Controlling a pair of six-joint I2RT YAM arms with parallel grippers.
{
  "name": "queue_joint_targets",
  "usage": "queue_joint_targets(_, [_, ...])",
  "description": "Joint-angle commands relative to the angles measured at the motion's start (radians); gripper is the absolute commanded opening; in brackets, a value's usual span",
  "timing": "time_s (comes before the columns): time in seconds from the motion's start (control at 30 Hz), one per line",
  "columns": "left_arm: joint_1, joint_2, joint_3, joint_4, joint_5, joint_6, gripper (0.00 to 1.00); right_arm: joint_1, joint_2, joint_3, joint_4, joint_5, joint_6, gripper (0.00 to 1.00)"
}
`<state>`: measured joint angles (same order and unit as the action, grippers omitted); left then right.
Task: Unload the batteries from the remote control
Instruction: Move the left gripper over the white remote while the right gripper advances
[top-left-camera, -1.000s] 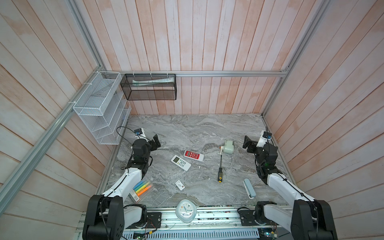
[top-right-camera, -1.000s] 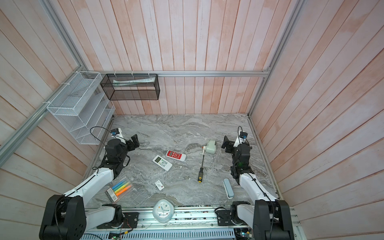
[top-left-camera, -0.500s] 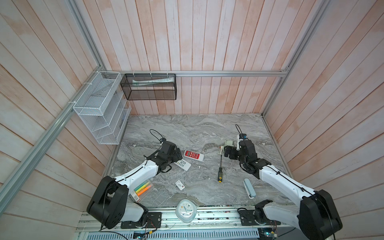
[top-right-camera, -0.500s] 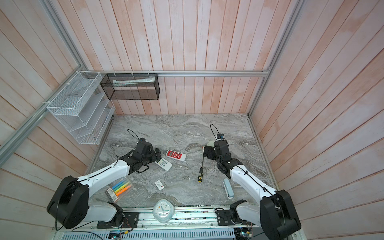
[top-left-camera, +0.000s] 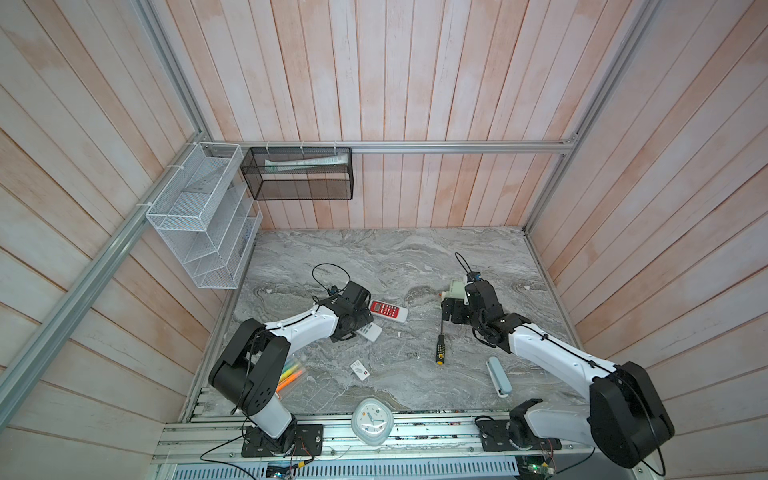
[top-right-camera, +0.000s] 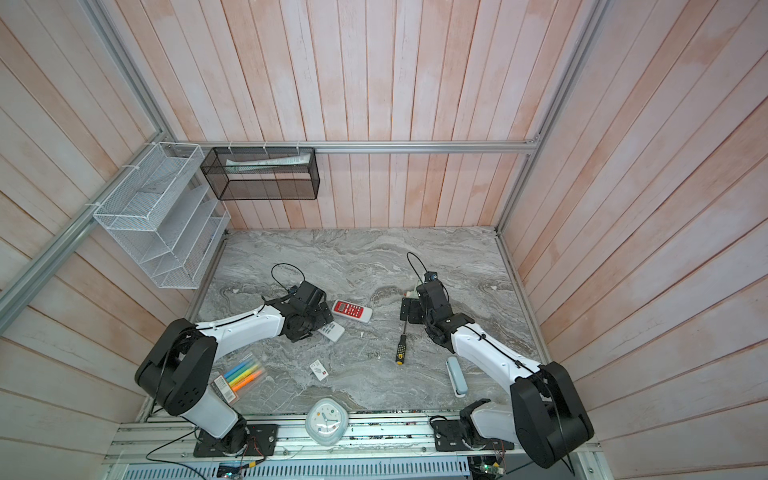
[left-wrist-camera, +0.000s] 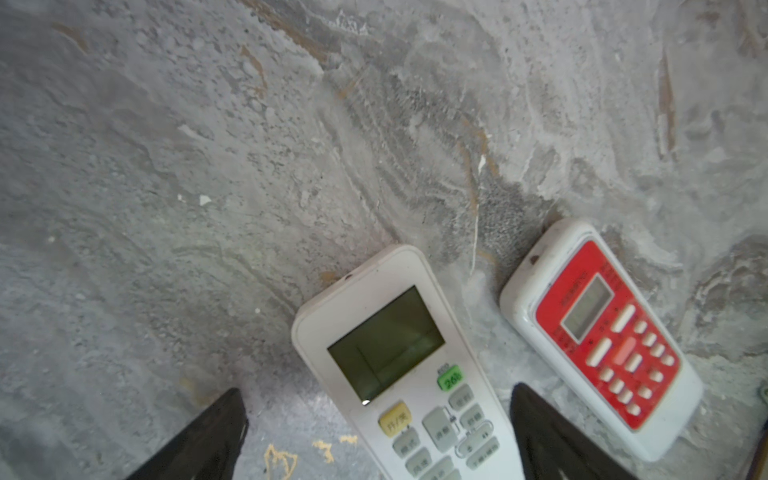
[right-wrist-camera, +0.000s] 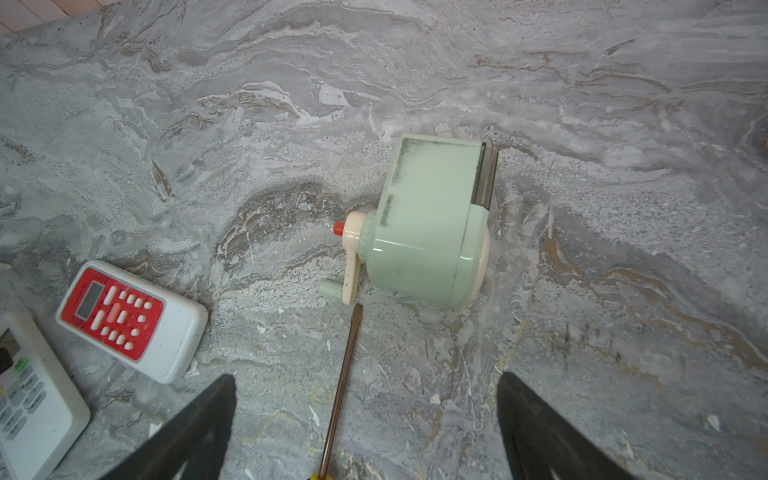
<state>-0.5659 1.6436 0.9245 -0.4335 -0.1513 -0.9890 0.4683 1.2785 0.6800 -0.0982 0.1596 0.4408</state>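
Now that both my arms have swung in from the sides, my left claw (left-wrist-camera: 376, 388) hangs open astride the white remote (left-wrist-camera: 399, 357), face up with its batteries hidden, and my right claw (right-wrist-camera: 365, 376), also open, straddles the screwdriver (right-wrist-camera: 340, 386), so unloading has not begun.

Looks like a robotics lab test cell: whitewashed pink plank walls (top-left-camera: 415, 83) framed by aluminium rails (top-left-camera: 457, 146), grey marble-patterned surface (top-left-camera: 395, 257), white-and-black robot arms (top-left-camera: 299, 330) bolted to a slotted metal base rail (top-left-camera: 436, 435), white wire-mesh shelf (top-left-camera: 199, 216) and black mesh basket (top-left-camera: 297, 178).
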Motion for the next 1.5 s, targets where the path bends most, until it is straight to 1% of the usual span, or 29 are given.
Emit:
queue_joint_targets(0.0, [-0.013,0.026,0.043,-0.028,-0.019,-0.045,1.00,0.007,0.012,0.025,0.014,0.011,-0.014,0.98])
queue_joint_targets(0.53, [-0.022,0.168,0.149,-0.092,-0.031,-0.036,1.00,0.007,0.038,0.019,0.040,0.001,-0.055,0.98])
queue_joint_targets(0.83, [-0.023,0.173,0.137,-0.118,-0.036,-0.033,0.93,0.009,0.032,0.016,0.047,0.004,-0.063,0.98])
queue_joint_targets(1.17, [-0.026,0.182,0.135,-0.154,-0.034,0.025,0.88,0.009,0.041,0.021,0.051,-0.006,-0.063,0.98])
queue_joint_targets(1.47, [-0.025,0.233,0.194,-0.220,-0.035,0.120,0.86,0.009,0.030,0.021,0.047,-0.019,-0.066,0.98])
